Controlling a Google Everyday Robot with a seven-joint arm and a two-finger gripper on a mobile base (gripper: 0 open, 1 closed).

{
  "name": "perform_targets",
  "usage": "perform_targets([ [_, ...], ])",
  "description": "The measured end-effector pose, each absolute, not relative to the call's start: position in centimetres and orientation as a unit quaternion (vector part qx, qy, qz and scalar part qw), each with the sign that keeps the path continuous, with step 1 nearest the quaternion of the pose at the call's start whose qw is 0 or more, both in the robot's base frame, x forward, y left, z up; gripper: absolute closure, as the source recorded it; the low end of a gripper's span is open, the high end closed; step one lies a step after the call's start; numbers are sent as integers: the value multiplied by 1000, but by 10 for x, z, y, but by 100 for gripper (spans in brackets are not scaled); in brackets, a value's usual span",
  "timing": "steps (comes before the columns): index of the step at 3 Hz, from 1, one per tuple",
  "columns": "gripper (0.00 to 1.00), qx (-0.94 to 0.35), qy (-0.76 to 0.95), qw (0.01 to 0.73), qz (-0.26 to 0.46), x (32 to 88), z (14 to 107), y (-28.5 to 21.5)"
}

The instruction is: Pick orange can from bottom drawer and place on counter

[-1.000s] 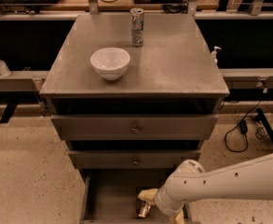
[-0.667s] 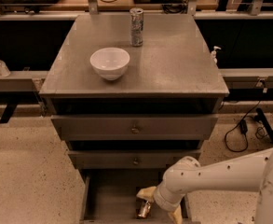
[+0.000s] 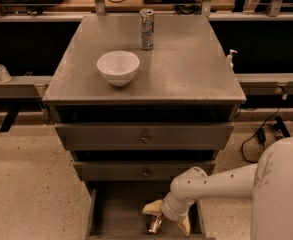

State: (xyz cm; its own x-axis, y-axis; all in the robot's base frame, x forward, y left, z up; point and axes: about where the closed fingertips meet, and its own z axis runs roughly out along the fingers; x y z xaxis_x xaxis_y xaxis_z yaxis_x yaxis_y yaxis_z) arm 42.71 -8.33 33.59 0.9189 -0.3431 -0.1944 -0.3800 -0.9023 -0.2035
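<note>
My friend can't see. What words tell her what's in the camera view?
A white robot arm reaches into the open bottom drawer, its gripper down at the orange can inside. On the grey counter above sit a white bowl and a taller silver can.

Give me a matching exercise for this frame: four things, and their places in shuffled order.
1. white bowl
2. silver patterned can
3. orange can
4. hand

A. back of the counter
B. reaching into the bottom drawer, beside the orange can
C. counter, front left
D. on the drawer's floor

Pairs: 1-C, 2-A, 3-D, 4-B
</note>
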Motion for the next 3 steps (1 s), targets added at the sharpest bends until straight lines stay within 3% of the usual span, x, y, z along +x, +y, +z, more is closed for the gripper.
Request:
perform_targets([
  [1, 0, -974, 189, 84, 93, 436, 313, -89],
  [3, 0, -981, 183, 64, 29, 490, 237, -120],
])
